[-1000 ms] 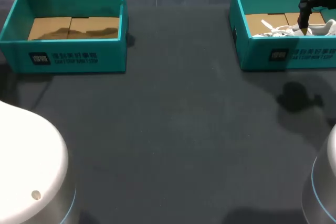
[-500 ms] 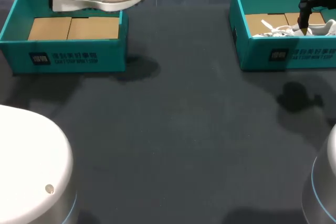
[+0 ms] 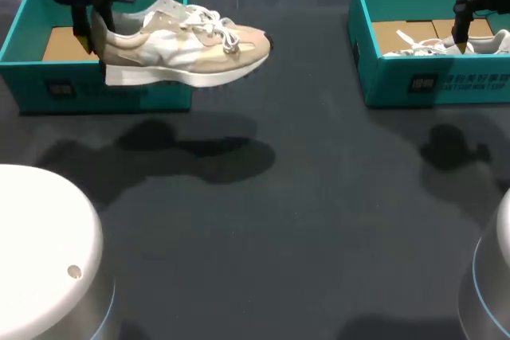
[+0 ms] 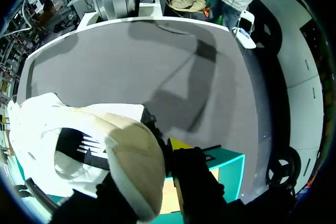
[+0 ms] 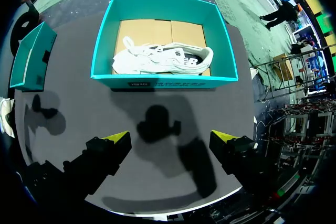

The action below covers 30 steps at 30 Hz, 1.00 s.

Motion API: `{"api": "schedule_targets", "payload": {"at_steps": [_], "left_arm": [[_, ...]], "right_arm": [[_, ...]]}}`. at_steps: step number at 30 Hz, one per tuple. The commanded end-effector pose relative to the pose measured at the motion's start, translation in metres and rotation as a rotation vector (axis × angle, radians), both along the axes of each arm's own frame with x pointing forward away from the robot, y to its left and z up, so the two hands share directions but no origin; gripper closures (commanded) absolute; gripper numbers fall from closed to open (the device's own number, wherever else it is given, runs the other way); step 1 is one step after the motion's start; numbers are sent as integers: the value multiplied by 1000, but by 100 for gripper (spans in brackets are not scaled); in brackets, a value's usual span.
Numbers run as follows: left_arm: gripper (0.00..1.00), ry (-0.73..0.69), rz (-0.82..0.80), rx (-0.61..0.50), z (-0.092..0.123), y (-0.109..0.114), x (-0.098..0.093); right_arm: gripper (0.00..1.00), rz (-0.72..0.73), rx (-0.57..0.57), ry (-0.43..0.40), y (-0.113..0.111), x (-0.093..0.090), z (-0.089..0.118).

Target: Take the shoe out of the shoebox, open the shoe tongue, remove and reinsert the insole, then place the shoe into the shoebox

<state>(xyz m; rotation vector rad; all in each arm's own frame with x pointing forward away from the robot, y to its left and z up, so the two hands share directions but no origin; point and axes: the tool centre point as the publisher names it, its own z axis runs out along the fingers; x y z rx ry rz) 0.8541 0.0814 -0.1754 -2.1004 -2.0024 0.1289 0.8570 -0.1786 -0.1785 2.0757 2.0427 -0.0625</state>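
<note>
**Beige-and-white lace-up sneaker (image 3: 187, 49) held out of box**

It hangs level above the dark table (image 3: 319, 197), just before the teal cardboard shoebox (image 3: 48, 89), toe toward the middle. Left gripper (image 3: 89, 37) clamps its heel; right gripper (image 5: 169, 141), fingers wide and empty, is well apart.

I have the beige shoe (image 3: 187, 49) (image 4: 105, 145) off the worktop, roughly level, sole down. It is tan and white with white laces and a thick white sole. The left gripper (image 3: 89, 36) pinches it at the heel, and its toe points toward the middle of the worktop. In the head view it hangs in front of the left shoebox (image 3: 56, 89) (image 4: 227, 167), an open teal box with a bare cardboard floor. The right shoebox (image 3: 430, 85) (image 5: 163, 81), teal too, holds a white shoe (image 3: 422, 47) (image 5: 163, 59) standing on its sole.
</note>
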Motion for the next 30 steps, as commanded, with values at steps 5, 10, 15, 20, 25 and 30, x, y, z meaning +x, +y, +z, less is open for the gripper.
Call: {"api": "schedule_targets", "payload": {"at_steps": [5,10,15,20,25,30], "left_arm": [[100,-501,-55,-13,-20,-29,-68],[100,-496,-65,-8,-37,-45,-82],[100,-498,-68,-2,-52,-62,-89],[100,-479,-90,-15,-69,-76,-97],[100,-449,-107,-10,-88,-89,-107],[100,-409,-108,-9,-105,-104,-113]], "right_arm": [[0,-1,-1,-1,0,0,0],[0,-1,-1,-1,0,0,0],[0,-1,-1,-1,0,0,0],[0,-1,-1,-1,0,0,0],[0,-1,-1,-1,0,0,0],[0,-1,-1,-1,0,0,0]]}}
